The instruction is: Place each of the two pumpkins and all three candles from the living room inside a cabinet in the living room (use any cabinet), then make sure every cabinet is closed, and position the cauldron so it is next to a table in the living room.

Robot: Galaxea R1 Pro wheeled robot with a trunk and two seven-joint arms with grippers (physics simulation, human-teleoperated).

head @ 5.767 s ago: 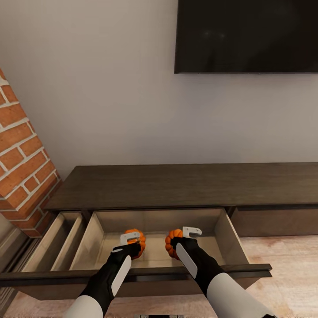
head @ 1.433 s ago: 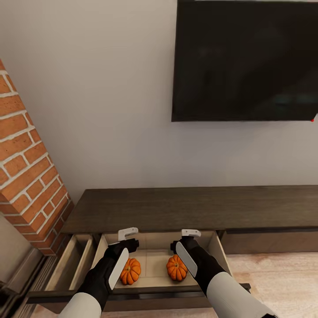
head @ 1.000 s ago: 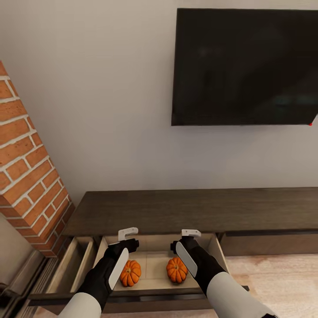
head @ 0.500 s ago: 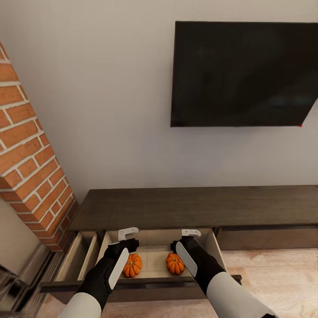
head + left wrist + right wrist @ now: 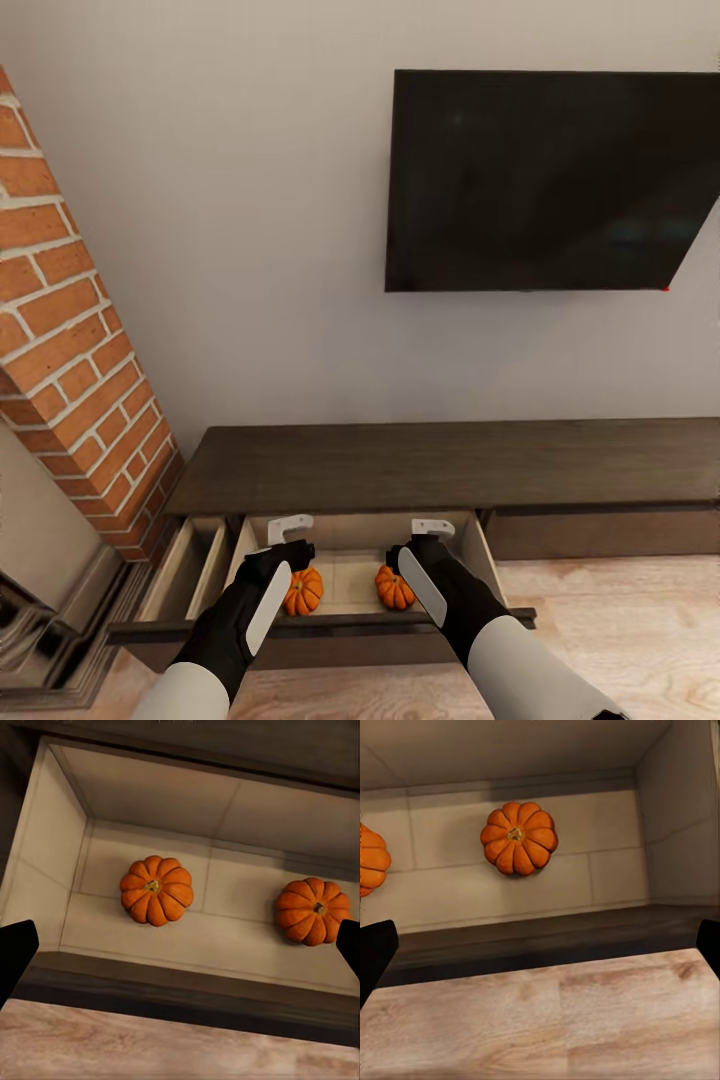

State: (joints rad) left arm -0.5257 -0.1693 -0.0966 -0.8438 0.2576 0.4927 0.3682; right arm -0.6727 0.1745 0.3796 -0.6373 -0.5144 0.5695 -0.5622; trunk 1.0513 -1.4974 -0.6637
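1. Both pumpkins sit on the pale beige floor of the open drawer (image 5: 480,560), side by side but apart. Left pumpkin (image 5: 303,591), right pumpkin (image 5: 393,588): round, ribbed, bright orange, w/ a short dark stem in the middle.
2. From my left wrist cam I see both, upright, stems up.
3. My left gripper (image 5: 289,529) hangs over the drawer, fingers spread wide, holding nothing. My right gripper (image 5: 432,526), same deal: fingers apart, empty.
4. The cabinet (image 5: 450,465) is long, low, dark brown w/ a flat top. A narrower compartment (image 5: 185,570) beside the brick column (image 5: 70,340) is part of the same open drawer.
5. TV (image 5: 545,180) on the wall above.
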